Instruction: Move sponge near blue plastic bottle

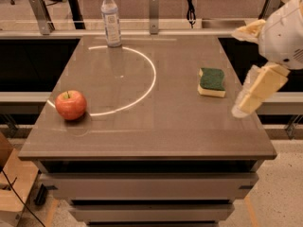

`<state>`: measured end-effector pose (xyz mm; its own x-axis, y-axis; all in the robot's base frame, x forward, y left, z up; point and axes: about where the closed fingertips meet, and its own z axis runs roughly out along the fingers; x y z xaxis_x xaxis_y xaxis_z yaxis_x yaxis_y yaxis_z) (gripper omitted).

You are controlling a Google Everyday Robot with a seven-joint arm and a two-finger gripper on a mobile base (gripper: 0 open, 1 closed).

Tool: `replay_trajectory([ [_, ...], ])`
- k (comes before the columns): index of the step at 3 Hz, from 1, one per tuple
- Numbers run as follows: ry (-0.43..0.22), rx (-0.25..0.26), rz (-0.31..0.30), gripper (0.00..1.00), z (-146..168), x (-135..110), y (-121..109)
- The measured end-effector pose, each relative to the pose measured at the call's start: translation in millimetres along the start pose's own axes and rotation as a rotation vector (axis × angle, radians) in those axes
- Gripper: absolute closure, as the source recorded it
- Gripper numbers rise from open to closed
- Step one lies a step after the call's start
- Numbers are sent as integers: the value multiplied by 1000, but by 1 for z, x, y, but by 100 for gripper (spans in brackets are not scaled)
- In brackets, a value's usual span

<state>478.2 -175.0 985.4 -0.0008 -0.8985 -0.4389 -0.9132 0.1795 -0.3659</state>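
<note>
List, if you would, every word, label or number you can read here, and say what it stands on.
Blue plastic bottle: its pale label carries print, but it is too blurred to read.
Sponge, apple, table: no text visible.
Gripper, off the table's right edge beside the sponge: no readable marking.

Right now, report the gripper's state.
Gripper: open or closed cannot be told. It hangs at the right edge of the table, apart from the sponge, which lies on the table.
</note>
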Motion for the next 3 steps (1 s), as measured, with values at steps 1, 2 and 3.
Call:
replay_trajectory([
  [1,-37,10,-2,0,0,-11,-2],
  [2,-22,-13,79,0,6,6,6],
  [3,-57,0,126,0,20,15,-6],
])
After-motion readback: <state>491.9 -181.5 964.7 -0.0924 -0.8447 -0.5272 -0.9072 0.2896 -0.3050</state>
